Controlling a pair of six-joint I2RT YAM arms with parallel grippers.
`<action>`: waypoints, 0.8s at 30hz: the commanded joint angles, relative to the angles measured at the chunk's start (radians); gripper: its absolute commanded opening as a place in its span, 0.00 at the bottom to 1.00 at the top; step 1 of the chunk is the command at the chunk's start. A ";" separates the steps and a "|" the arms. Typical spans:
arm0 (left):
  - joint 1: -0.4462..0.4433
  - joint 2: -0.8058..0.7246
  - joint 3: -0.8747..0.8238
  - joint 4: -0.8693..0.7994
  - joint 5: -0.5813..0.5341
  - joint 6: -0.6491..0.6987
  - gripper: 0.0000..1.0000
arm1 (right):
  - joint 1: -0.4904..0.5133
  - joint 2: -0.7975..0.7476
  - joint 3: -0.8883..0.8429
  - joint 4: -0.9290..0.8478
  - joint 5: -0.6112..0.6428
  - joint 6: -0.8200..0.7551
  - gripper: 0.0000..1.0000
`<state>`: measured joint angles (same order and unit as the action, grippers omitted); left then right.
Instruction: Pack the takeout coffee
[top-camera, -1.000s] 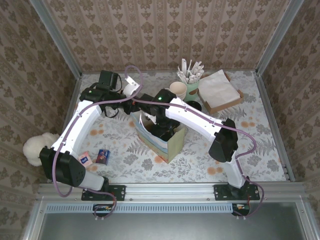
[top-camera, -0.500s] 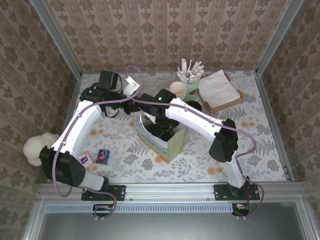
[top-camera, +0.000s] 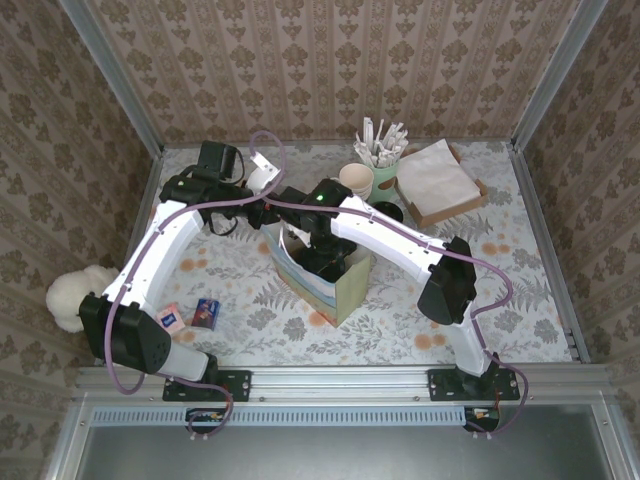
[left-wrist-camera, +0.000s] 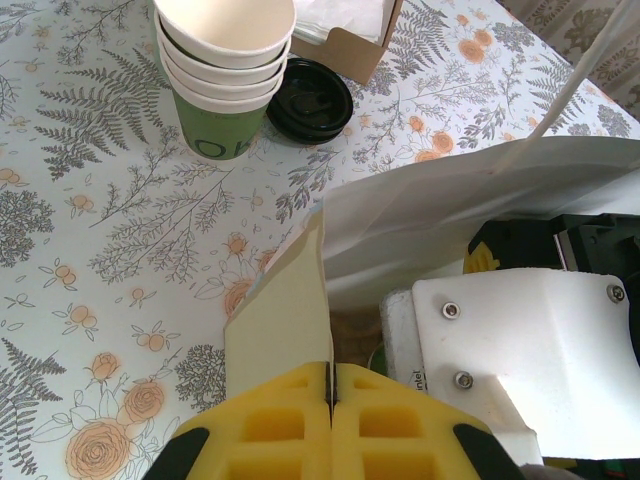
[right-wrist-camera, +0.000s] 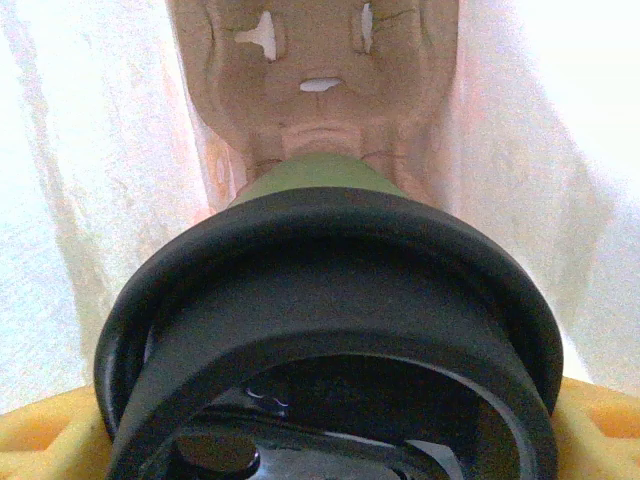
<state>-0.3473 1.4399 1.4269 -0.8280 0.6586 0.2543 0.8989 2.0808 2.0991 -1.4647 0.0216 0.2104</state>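
A paper bag (top-camera: 338, 288) stands open in the middle of the table. My left gripper (left-wrist-camera: 331, 372) is shut on the bag's cream top edge (left-wrist-camera: 290, 310), pinching it between the yellow pads. My right gripper (right-wrist-camera: 320, 430) reaches down inside the bag and is shut on the takeout coffee, a green cup (right-wrist-camera: 310, 175) with a black lid (right-wrist-camera: 330, 260). The yellow fingers (right-wrist-camera: 40, 440) show at either side of the lid. Below the cup, at the bottom of the bag, lies the brown pulp carrier tray (right-wrist-camera: 315, 70). In the top view the right arm hides the cup.
Behind the bag stand a stack of green paper cups (left-wrist-camera: 224, 90), black lids (left-wrist-camera: 309, 98), a green cup of white sticks (top-camera: 383, 165) and a box of napkins (top-camera: 437, 180). Two small sachets (top-camera: 190, 315) lie near the left arm's base. The white bag walls (right-wrist-camera: 90, 150) close in on both sides.
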 joint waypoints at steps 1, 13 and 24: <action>-0.012 -0.009 -0.011 -0.002 0.026 -0.007 0.00 | -0.005 -0.031 -0.008 0.005 0.014 -0.014 0.58; -0.013 -0.003 -0.006 -0.005 0.027 -0.012 0.00 | -0.005 -0.018 -0.008 -0.054 0.021 0.006 0.58; -0.012 -0.001 -0.005 -0.008 0.026 -0.010 0.00 | -0.005 0.000 -0.010 -0.050 0.017 0.002 0.59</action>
<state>-0.3485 1.4399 1.4269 -0.8284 0.6586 0.2543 0.8982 2.0808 2.0991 -1.4742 0.0216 0.2115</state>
